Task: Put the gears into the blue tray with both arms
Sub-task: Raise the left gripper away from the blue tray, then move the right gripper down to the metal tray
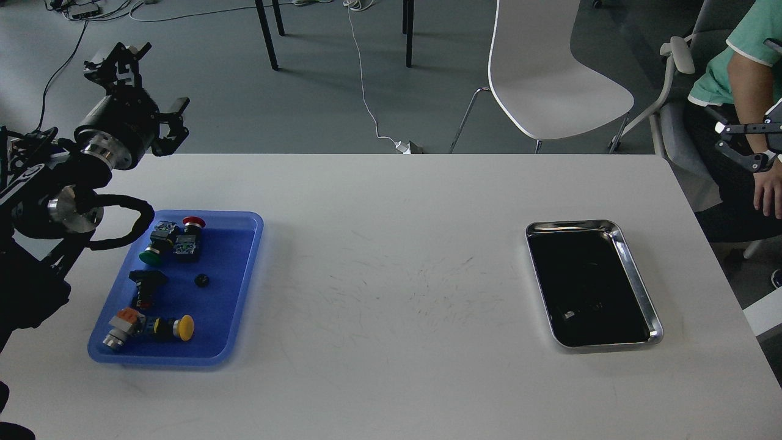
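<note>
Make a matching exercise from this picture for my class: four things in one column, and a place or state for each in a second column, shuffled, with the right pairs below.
Things
1. gear
2. steel tray
3. left gripper
4. yellow-capped switch

Places or states
A. raised past the table's far left edge, fingers apart
B. on the table's right side, dark inside
C. near the middle of the blue tray, small and black
D. at the near end of the blue tray, lying on its side

Pairs: 1-C, 2-B, 3-A, 4-D
</note>
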